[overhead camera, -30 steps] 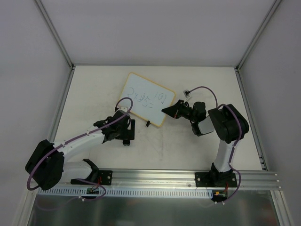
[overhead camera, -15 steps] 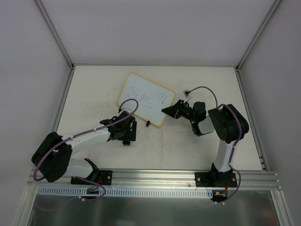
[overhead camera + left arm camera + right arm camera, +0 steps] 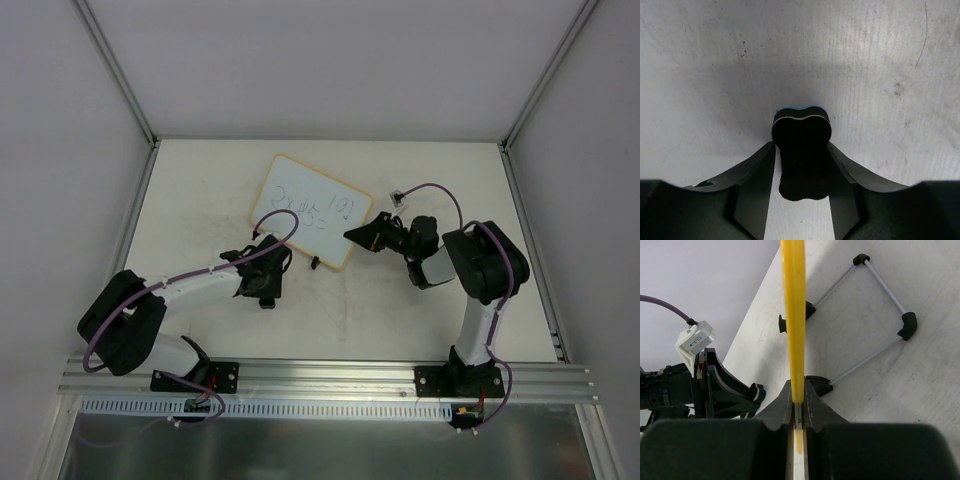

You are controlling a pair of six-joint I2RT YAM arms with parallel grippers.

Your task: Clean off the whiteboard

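Observation:
The whiteboard lies tilted at the middle of the table, with black handwriting on its face. My right gripper is shut on its right edge. In the right wrist view the board's yellow rim runs edge-on between the shut fingers of the right gripper. My left gripper is low on the table just in front of the board's near left side. In the left wrist view a small black eraser rests on the table between the fingers of the left gripper, both pressed against its sides.
Under the board a thin wire stand with black clip feet rests on the table; one foot shows at the board's near edge. White walls enclose the table on three sides. A metal rail runs along the front.
The left arm has stretched lower and its gripper has closed from wide open onto the eraser. The right arm and the whiteboard have not moved.

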